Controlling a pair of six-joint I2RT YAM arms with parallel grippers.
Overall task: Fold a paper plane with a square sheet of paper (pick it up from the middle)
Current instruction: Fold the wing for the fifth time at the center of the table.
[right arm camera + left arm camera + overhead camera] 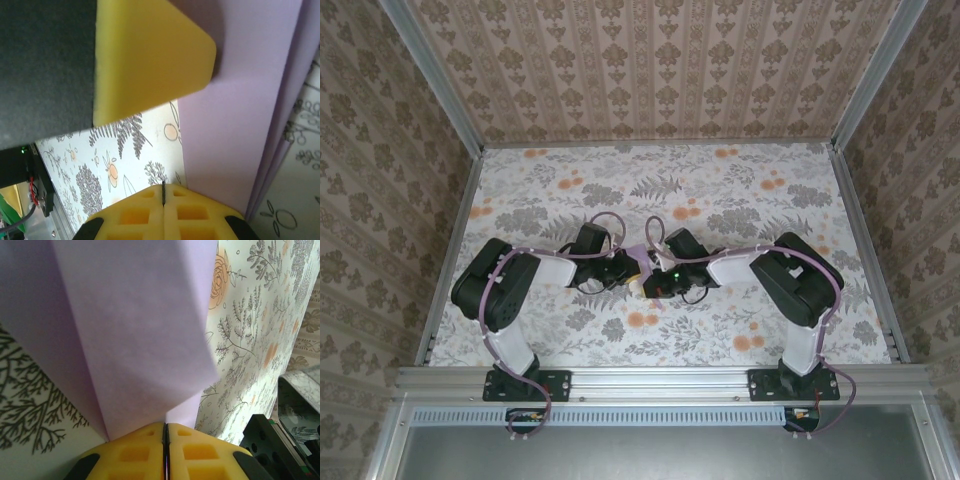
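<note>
Lavender-purple paper sheet (638,256), creased into folds, stands at frame centre above the floral tabletop (770,200). The left pincer (165,427) grasps its lower edge; the right pincer (163,188) is clenched beside it.

From above, the purple paper (640,256) is too small to tell its shape; the left pincer (628,268) and right pincer (653,273) hide part of it. In the left wrist view it runs off the top and left edges and hides much of the desk (250,340). In the right wrist view a blurry yellow finger (145,65) covers part of it.
</note>
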